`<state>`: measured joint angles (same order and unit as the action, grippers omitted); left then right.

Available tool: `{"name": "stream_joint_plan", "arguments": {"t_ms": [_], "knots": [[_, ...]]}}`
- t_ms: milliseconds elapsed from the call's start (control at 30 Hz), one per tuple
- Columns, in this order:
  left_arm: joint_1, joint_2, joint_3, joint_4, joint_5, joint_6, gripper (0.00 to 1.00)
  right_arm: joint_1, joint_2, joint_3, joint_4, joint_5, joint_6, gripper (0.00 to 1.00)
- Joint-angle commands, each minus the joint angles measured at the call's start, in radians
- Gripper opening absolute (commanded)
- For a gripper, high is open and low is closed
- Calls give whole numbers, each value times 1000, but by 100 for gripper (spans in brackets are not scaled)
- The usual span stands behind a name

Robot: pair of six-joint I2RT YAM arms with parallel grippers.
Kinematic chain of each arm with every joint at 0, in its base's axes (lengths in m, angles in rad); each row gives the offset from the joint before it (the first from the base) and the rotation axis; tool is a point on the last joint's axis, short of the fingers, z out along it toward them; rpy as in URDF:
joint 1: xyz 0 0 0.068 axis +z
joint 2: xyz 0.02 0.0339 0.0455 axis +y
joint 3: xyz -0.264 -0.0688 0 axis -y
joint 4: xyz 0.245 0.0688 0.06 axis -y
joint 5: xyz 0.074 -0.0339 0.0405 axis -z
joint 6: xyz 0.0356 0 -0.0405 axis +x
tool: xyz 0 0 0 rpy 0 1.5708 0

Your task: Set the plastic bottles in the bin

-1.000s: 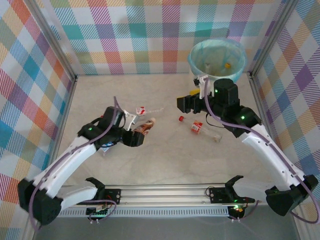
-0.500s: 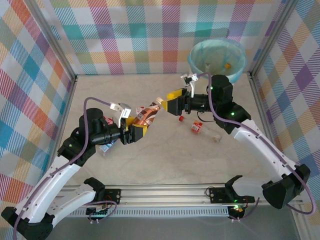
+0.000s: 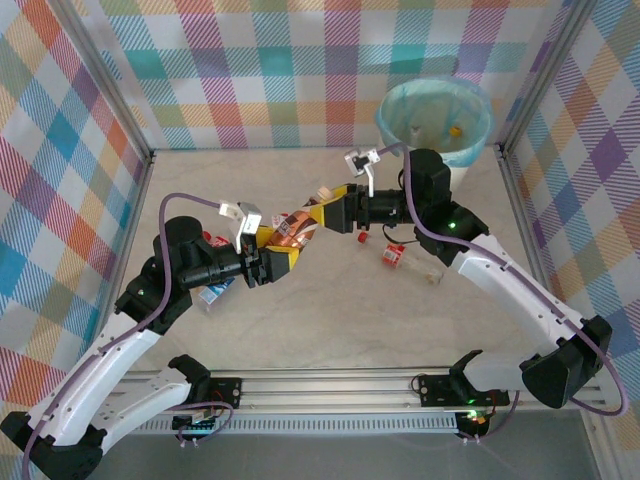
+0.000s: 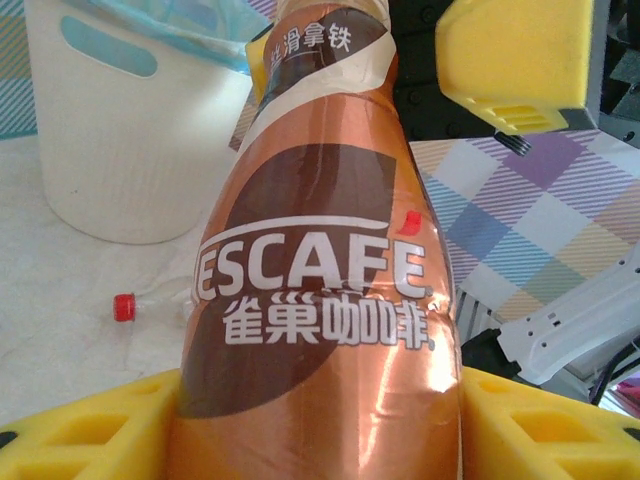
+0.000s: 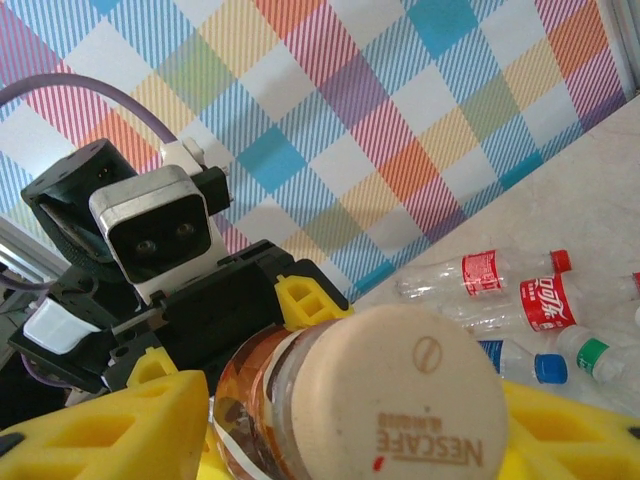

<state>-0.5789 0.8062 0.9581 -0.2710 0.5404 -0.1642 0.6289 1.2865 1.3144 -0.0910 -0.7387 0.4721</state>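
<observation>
My left gripper [image 3: 272, 260] is shut on the base of a copper-and-brown Nescafe bottle [image 3: 296, 227], holding it off the table with its cream cap pointing at the right arm. Up close the bottle [image 4: 320, 270] sits between the yellow pads [image 4: 110, 430]. My right gripper [image 3: 333, 211] is open, its fingers [image 5: 110, 420] on either side of the cap [image 5: 410, 395], with a gap on the left side. A clear red-labelled bottle [image 3: 397, 256] lies on the table. The white bin [image 3: 435, 118] with its blue liner stands at the back right.
A red cap [image 3: 363, 238] is on the clear bottle's neck. More bottles [image 3: 212, 294] lie under the left arm; the right wrist view shows red-labelled ones [image 5: 490, 275] and a blue-capped one [image 5: 545, 367]. Checked walls enclose the table.
The left arm has lifted the Nescafe bottle off the table and turned it toward the right. The right gripper has swung from near the bin leftward onto the bottle's cap end.
</observation>
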Motion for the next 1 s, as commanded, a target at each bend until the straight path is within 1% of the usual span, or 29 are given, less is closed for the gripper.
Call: {"name": "stream_joint_plan", "arguments": {"t_ms": [0, 67, 233, 333, 433, 533, 600, 733, 800, 867, 967], "knots": [[-9, -21, -5, 46, 16, 2, 61, 5, 4, 40, 42, -17, 5, 57], [-9, -20, -11, 48, 12, 5, 61, 5, 6, 42, 40, -18, 4, 52], [-9, -22, -24, 65, 11, 1, 61, 5, 10, 53, 30, -22, -3, 43], [-10, -25, -25, 69, 5, 2, 63, 6, 9, 63, 30, -23, -4, 37], [-10, -34, -22, 66, -18, -1, 70, 5, 10, 84, 22, -24, -10, 35], [-10, -50, -17, 57, -55, -5, 81, 5, 10, 113, -10, 3, -24, 33], [-9, -65, -12, 49, -87, -6, 84, 5, 5, 139, -50, 46, -44, 32], [-10, -104, 6, 30, -155, -5, 87, 5, -12, 206, -153, 169, -127, 29], [-10, -124, 17, 25, -181, -5, 88, 5, -9, 268, -240, 249, -189, 28], [-10, -145, 28, 23, -206, -5, 88, 5, 1, 345, -342, 362, -259, 26], [-10, -150, 49, 10, -231, 4, 89, -4, 15, 438, -429, 515, -361, 24]]}}
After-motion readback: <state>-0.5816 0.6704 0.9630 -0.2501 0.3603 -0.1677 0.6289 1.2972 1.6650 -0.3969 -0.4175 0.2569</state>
